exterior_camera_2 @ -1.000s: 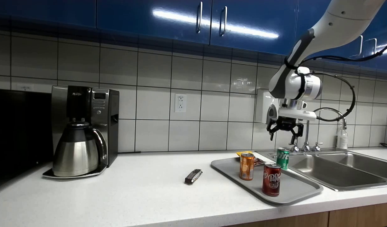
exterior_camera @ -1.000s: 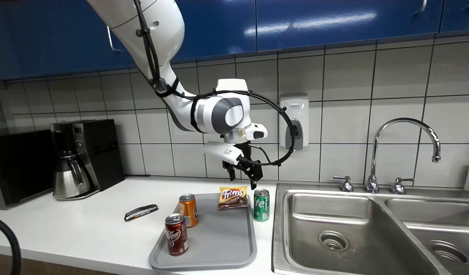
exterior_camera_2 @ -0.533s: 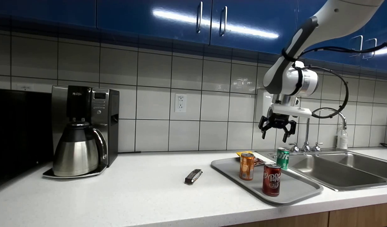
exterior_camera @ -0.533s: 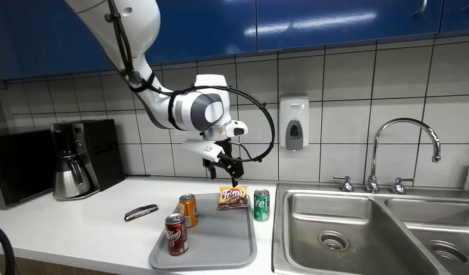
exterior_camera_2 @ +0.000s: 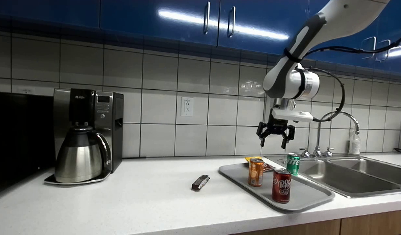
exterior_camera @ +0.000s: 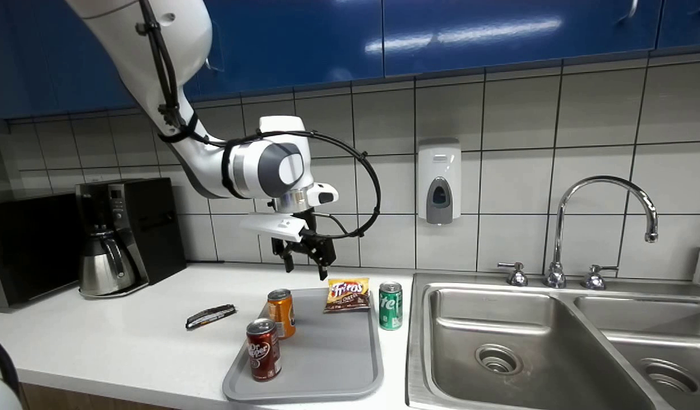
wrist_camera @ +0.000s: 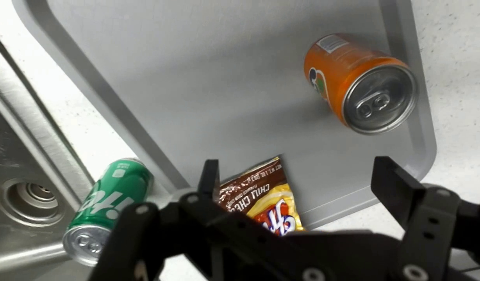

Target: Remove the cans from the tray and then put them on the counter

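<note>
On the grey tray (exterior_camera: 332, 364) two cans stand upright: the dark red can (exterior_camera: 263, 354) at the front corner and the orange can (exterior_camera: 282, 319) behind it. The green can (exterior_camera: 391, 306) is off the tray, upright on the pale counter (exterior_camera: 139, 341) between tray and sink. My gripper (exterior_camera_2: 273, 145) hangs above the tray's far end in both exterior views, higher than the cans, its jaws wide apart around nothing. In the wrist view the orange can (wrist_camera: 341, 78) lies ahead toward the upper right, and the green can (wrist_camera: 111, 195) appears left of the fingers. The dark red can is outside the wrist view.
A Fritos packet (exterior_camera: 348, 295) rests on the tray's far edge, below the gripper. A dark wrapped bar (exterior_camera_2: 200, 182) lies on the counter beside the tray. The steel sink (exterior_camera: 498, 324) with its faucet (exterior_camera: 600, 181) borders one side; a coffee maker (exterior_camera_2: 86, 137) stands at the opposite end.
My arm has swept leftward in both exterior views, away from above the green can and past the packet toward the orange can's side. The jaws stayed open, and the cans have not moved.
</note>
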Robot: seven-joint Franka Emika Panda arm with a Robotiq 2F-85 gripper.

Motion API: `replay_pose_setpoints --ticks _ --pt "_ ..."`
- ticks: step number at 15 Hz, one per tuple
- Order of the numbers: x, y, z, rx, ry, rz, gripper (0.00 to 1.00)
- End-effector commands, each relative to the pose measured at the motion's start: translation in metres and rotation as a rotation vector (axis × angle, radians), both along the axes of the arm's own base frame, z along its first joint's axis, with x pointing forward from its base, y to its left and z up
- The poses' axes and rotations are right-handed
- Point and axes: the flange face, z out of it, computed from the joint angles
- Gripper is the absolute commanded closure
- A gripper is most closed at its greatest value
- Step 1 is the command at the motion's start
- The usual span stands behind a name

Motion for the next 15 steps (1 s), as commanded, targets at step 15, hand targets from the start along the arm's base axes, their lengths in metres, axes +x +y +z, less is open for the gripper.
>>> replay_pose_setpoints --ticks 15 --pt "0.004 0.065 -0.047 -0.037 0.09 0.178 0.0"
